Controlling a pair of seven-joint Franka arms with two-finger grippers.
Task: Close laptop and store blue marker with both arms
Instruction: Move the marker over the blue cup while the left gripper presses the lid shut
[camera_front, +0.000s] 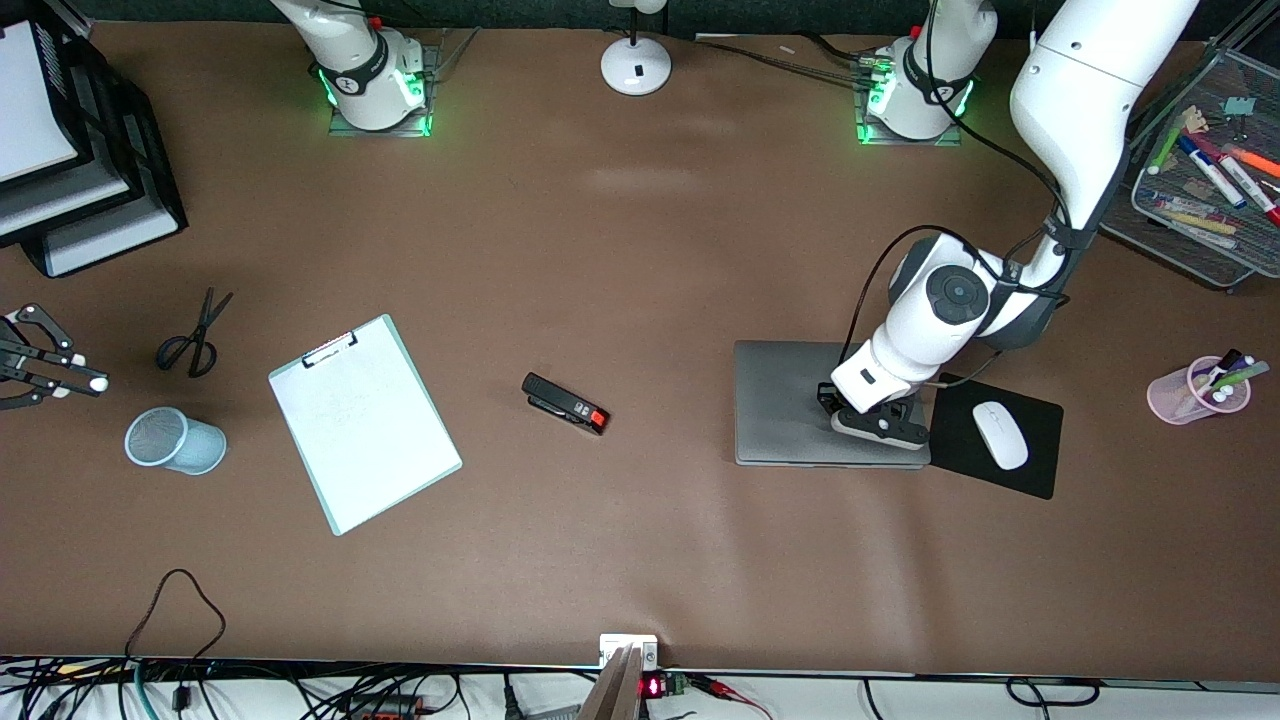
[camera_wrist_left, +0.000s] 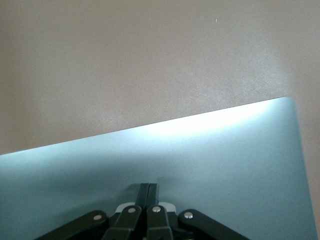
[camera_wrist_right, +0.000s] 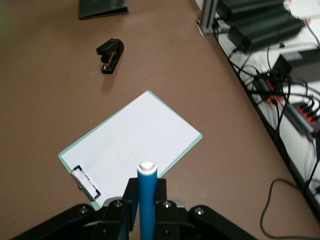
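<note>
surface (camera_front: 640, 250) brown | on it: shut laptop (camera_front: 790, 405), black mouse pad (camera_front: 1030, 460), stapler (camera_front: 565, 404), clipboard (camera_front: 365, 422), scissors (camera_front: 195, 335), mesh cup (camera_front: 175, 441), pink cup (camera_front: 1185, 392)

My workspace is a brown table (camera_front: 620, 250) under even light, with black stacked trays (camera_front: 70, 170) at one corner and what may be a white floor (camera_wrist_right: 305, 150) past its cabled edge.
</note>
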